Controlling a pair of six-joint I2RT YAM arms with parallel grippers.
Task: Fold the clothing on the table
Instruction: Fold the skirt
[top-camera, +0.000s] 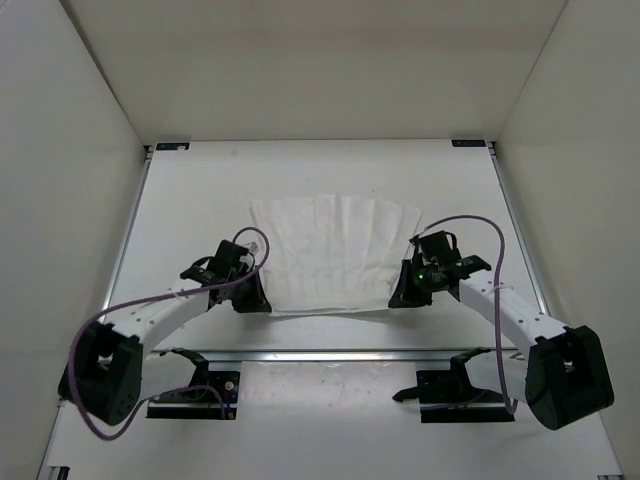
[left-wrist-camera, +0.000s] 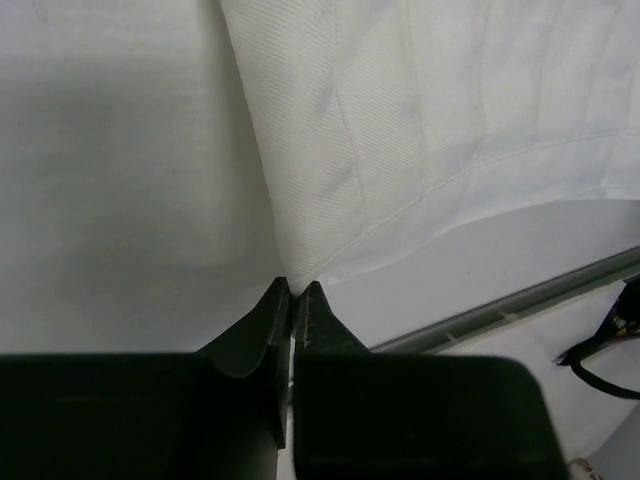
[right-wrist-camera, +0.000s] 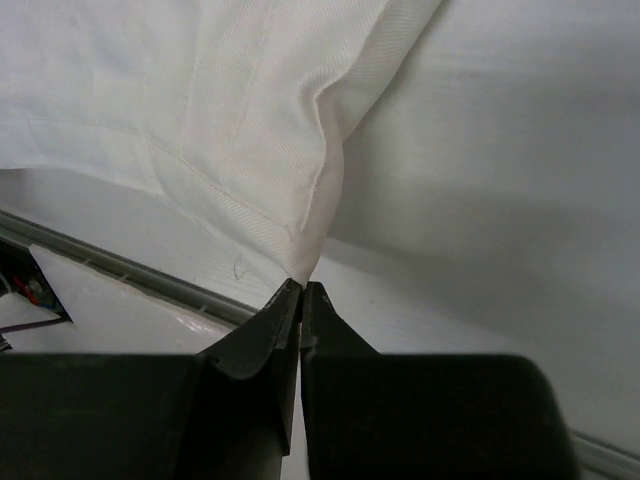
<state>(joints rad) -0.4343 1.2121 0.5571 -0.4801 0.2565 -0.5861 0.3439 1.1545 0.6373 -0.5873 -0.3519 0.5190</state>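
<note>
The table (top-camera: 190, 200) took up most of the overhead view, a flat white surface with a thin metal rail (top-camera: 330, 352) across its near half and small black brackets (top-camera: 172, 146) at its two far corners. The clothing (top-camera: 330, 250) lay spread out around the middle of the table, a little closer to the rail than to the far edge. It was thin and white, with vertical creases running from far edge to near edge, and its far edge ran wider than its near one.

The left arm (top-camera: 160, 305) reached in from the near-left corner and the right arm (top-camera: 510, 310) from the near-right, each trailing a purple cable (top-camera: 470, 222). Both ended at the clothing's near corners.

The left gripper (left-wrist-camera: 294, 290) sat at the near-left corner of the clothing. Its fingers were drawn almost together (only a hairline slit showed between them), and the curved hem ran straight down into the tips, so it was pinching that corner. The right gripper (right-wrist-camera: 300, 288) was fully closed at the near-right corner. There the fabric rose from the surface in a small tented fold and narrowed to a point caught between the tips, with the stitched hem visible just above them.
</note>
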